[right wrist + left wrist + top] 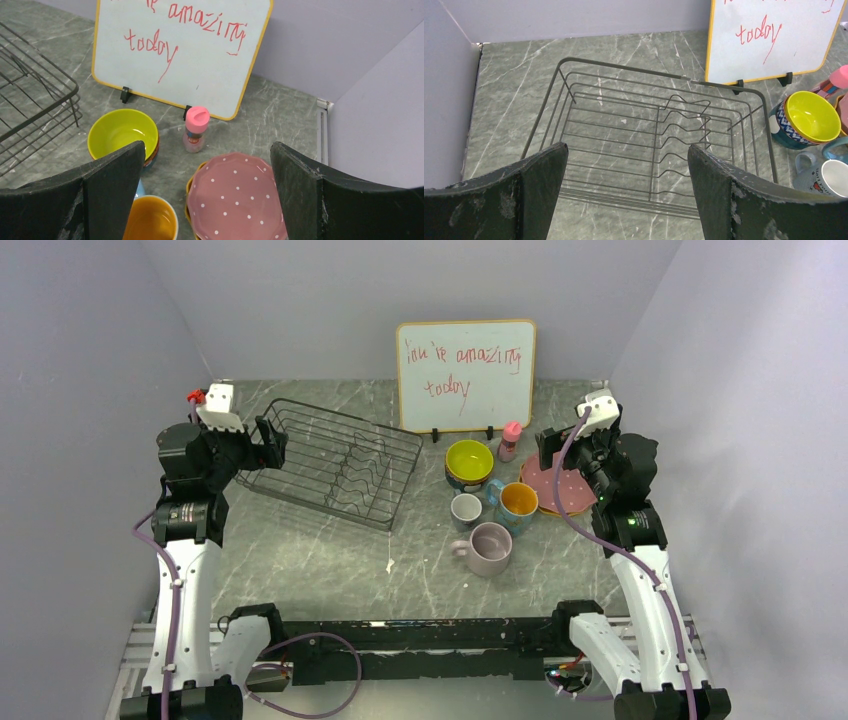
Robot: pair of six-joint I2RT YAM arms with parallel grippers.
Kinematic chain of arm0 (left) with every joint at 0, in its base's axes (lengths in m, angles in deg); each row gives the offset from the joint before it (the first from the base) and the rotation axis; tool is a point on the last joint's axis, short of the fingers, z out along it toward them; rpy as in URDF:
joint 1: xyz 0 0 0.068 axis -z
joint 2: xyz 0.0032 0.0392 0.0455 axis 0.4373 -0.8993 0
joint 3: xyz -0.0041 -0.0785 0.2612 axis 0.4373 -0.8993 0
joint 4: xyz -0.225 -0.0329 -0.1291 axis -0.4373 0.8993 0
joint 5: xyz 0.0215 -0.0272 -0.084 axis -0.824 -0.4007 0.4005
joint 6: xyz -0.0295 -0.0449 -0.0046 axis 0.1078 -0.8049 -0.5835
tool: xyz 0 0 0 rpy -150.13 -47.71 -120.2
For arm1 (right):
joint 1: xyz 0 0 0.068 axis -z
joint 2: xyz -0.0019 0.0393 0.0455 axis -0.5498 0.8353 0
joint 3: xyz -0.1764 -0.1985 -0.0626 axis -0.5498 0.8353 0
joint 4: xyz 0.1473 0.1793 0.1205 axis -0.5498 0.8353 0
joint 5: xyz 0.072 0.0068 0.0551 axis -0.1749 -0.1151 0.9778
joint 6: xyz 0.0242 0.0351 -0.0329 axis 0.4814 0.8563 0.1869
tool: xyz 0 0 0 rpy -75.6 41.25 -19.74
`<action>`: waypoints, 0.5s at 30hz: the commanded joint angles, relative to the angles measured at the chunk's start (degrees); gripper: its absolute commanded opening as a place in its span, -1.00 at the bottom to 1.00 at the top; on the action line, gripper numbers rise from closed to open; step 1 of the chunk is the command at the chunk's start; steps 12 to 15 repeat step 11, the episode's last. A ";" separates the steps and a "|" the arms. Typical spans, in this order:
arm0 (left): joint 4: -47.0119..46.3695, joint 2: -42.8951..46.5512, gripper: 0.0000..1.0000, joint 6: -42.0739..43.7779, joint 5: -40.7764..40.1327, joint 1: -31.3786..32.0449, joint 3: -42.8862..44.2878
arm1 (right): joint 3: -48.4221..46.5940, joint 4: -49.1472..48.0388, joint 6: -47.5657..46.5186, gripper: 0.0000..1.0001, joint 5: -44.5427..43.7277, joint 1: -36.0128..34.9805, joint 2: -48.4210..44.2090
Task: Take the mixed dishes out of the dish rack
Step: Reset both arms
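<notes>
The black wire dish rack point(335, 462) holds no dishes; it also fills the left wrist view point(649, 145). All dishes stand on the table to its right. The yellow bowl point(469, 458) sits inside the blue-patterned bowl point(786, 131). The pink speckled plate point(235, 197) lies on the orange-yellow plate point(191, 182). The blue mug with orange inside point(517, 504), the small grey cup point(466, 510) and the lilac mug point(488, 548) stand in front. My left gripper point(272, 443) is open at the rack's left end. My right gripper point(545, 451) is open above the plates.
A white board with red writing point(466, 375) stands at the back. A small pink bottle point(511, 440) stands between the bowls and the plates. Grey walls close in both sides and the back.
</notes>
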 commanded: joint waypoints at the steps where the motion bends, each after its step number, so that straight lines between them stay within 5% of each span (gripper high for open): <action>1: -1.74 0.26 0.89 -0.81 0.57 -0.32 1.04 | 0.04 -1.33 -0.60 0.98 0.14 0.24 -0.36; 15: -1.79 0.25 0.89 -0.74 0.72 -0.34 0.95 | -0.18 -1.67 -0.08 0.98 -0.82 0.24 -0.31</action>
